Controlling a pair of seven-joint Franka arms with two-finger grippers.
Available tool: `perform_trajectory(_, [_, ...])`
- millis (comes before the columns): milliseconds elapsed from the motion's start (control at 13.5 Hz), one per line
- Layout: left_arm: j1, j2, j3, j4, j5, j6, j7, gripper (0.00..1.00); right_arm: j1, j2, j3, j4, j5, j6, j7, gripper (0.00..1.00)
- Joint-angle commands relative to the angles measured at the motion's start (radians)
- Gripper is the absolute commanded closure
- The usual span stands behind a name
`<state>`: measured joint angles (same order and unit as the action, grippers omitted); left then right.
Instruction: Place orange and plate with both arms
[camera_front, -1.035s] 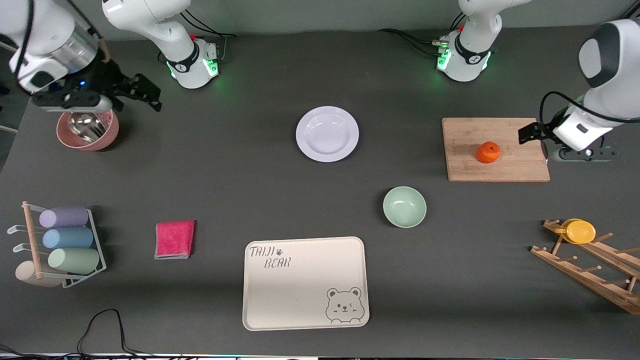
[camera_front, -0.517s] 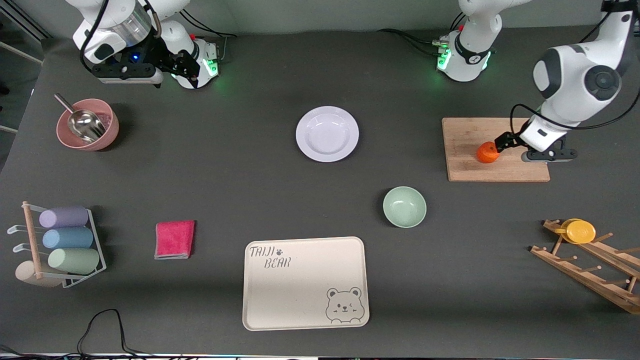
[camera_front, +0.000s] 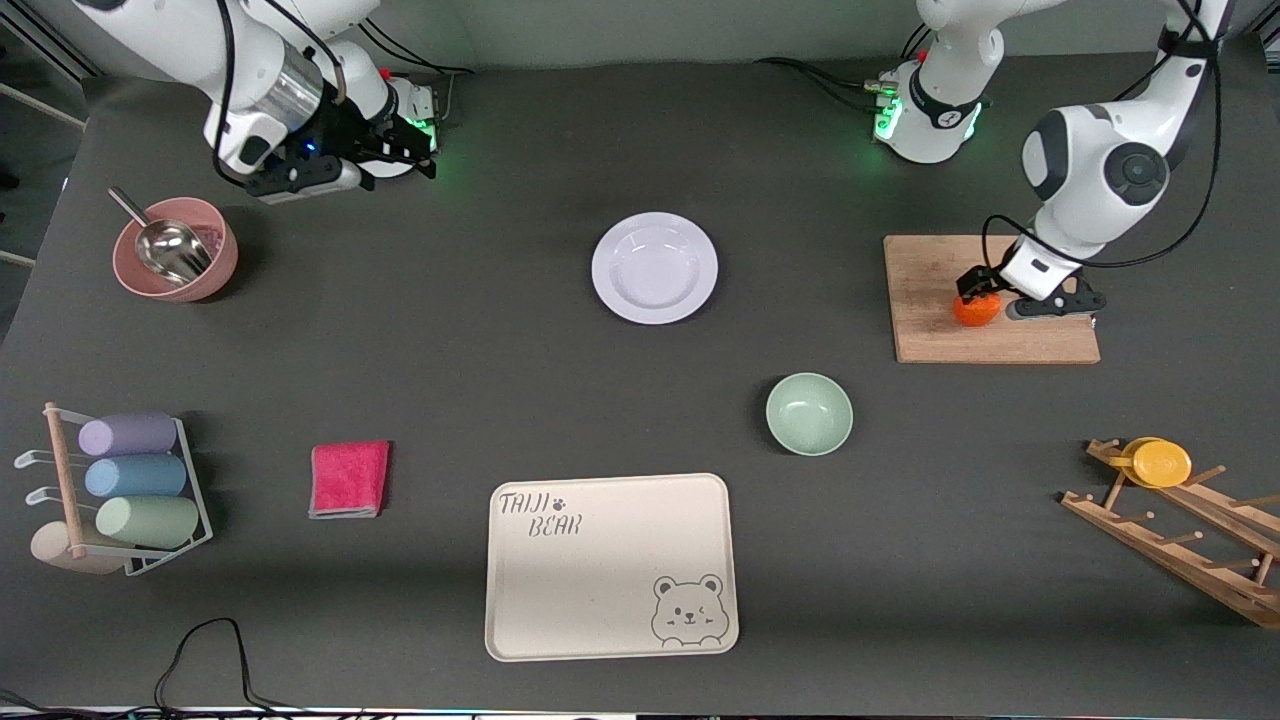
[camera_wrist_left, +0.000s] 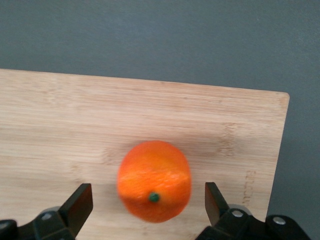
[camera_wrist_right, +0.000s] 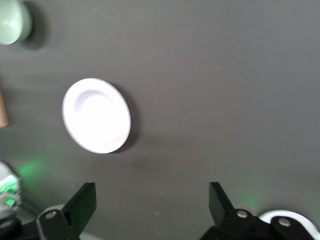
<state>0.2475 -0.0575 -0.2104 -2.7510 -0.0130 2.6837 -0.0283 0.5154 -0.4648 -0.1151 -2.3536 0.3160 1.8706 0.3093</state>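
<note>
The orange (camera_front: 976, 310) is seen on the wooden cutting board (camera_front: 930, 300), with the left gripper (camera_front: 982, 287) coming down above it. Its fingers (camera_wrist_left: 80, 202), spread wide and clear of the fruit, are shown by the left wrist view. The right gripper (camera_front: 405, 155), also open, is held over bare table, well apart from the plate (camera_front: 654, 267).

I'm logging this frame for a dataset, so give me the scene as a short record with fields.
orange: on the cutting board, not lifted
left gripper: open, fingers above the orange
plate: on the table, untouched
right gripper: open, in the air near its own base
green bowl: nearer the front camera than the plate
</note>
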Motion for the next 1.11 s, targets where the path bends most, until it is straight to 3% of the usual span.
perform_trajectory(0, [-0.039, 0.034, 0.005, -0.027, -0.005, 0.074, -0.036, 0.0, -0.015, -0.041, -0.003, -0.171, 0.15, 0.149, -0.189, 0.0])
perform_trajectory(148, [-0.036, 0.047, 0.006, -0.027, -0.004, 0.096, -0.022, 0.0, -0.023, -0.022, -0.008, -0.264, 0.289, 0.257, -0.376, 0.0])
perform_trajectory(296, [-0.033, 0.073, 0.006, -0.027, -0.002, 0.128, -0.019, 0.01, -0.046, 0.032, -0.023, -0.326, 0.491, 0.298, -0.583, 0.0])
perform_trajectory(370, [-0.03, 0.086, 0.006, -0.027, -0.001, 0.139, -0.019, 0.06, -0.052, 0.073, -0.037, -0.346, 0.593, 0.308, -0.702, 0.0])
perform_trajectory(443, [-0.03, 0.091, 0.006, -0.027, -0.002, 0.142, -0.016, 0.32, -0.054, 0.115, -0.052, -0.366, 0.689, 0.315, -0.82, 0.0])
perform_trajectory(591, [-0.03, 0.088, 0.006, -0.024, -0.001, 0.131, -0.015, 1.0, -0.055, 0.205, -0.075, -0.394, 0.863, 0.315, -1.017, 0.0])
perform_trajectory(813, [-0.028, 0.068, 0.006, -0.019, -0.001, 0.088, -0.013, 1.0, -0.052, 0.377, -0.075, -0.404, 1.114, 0.306, -1.319, 0.0])
perform_trajectory(1035, [-0.04, -0.063, 0.002, 0.045, -0.004, -0.159, -0.019, 1.0, -0.029, 0.497, -0.074, -0.403, 1.322, 0.3, -1.504, 0.0])
